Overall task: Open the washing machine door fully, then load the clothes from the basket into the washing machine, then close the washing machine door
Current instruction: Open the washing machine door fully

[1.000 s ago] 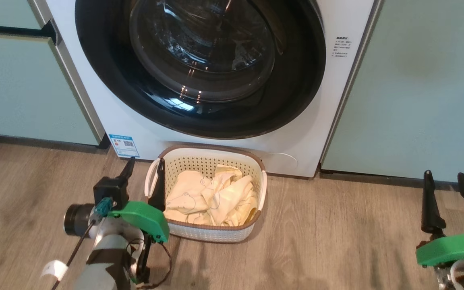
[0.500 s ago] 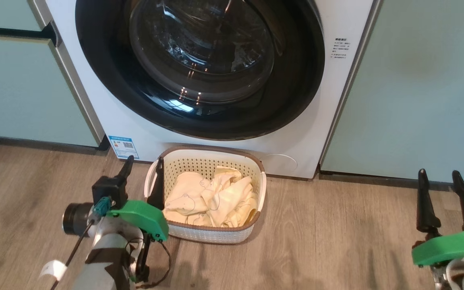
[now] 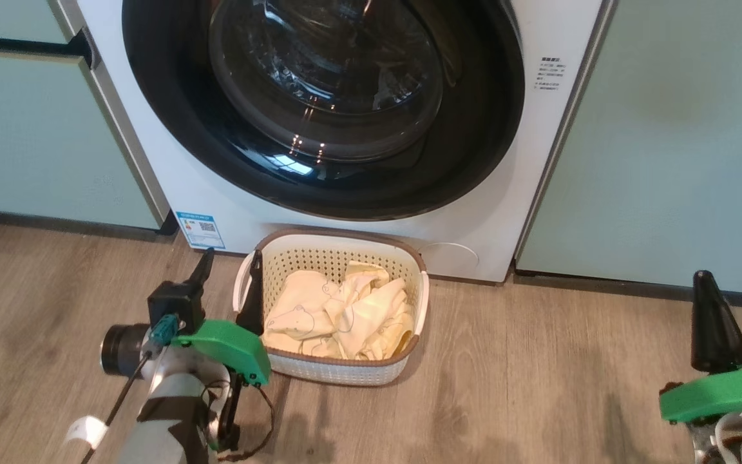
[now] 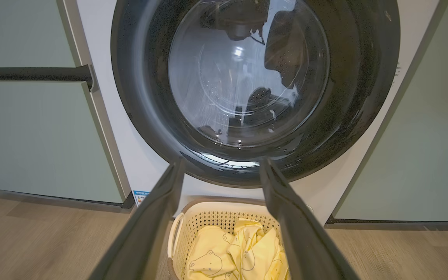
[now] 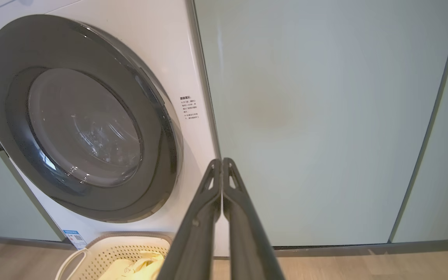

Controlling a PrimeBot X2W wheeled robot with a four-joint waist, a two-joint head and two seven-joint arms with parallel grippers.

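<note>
Left gripper [image 3: 231, 258]: jaws spread wide and released, with nothing between the two dark fingers. In the head view its right finger crosses the white handle on the left side of the basket [image 3: 339, 233]; whether it touches the handle cannot be told. The other finger points over the wood floor [image 3: 538, 386] toward the blue label [image 3: 198, 230]. In the left wrist view the two fingers frame the lower black rim of the door and the basket below it.

Right gripper [image 5: 223, 162]: clenched, the fingers pressed together along their length and grasping nothing. It hangs over the floor at the lower right of the head view, well apart from the basket. In its own wrist view the tips point at the seam between the washer's right edge and the pale green cabinet door [image 3: 667, 142].

The washing machine door [image 3: 326, 84], a glossy black rim around a bulging glass bowl, is shut against the front of the white washing machine [image 3: 538, 161]. A small printed notice [image 3: 551, 74] sits on the front panel to the right of the door.

The basket stands on the floor at the foot of the washer, directly below the door's lower rim, near the machine's front. The clothes [image 3: 339, 316], pale yellow pieces with thin outline drawings, lie heaped inside the basket, staying below its brown rim. A second green cabinet [image 3: 36, 142] flanks the washer's left side.
</note>
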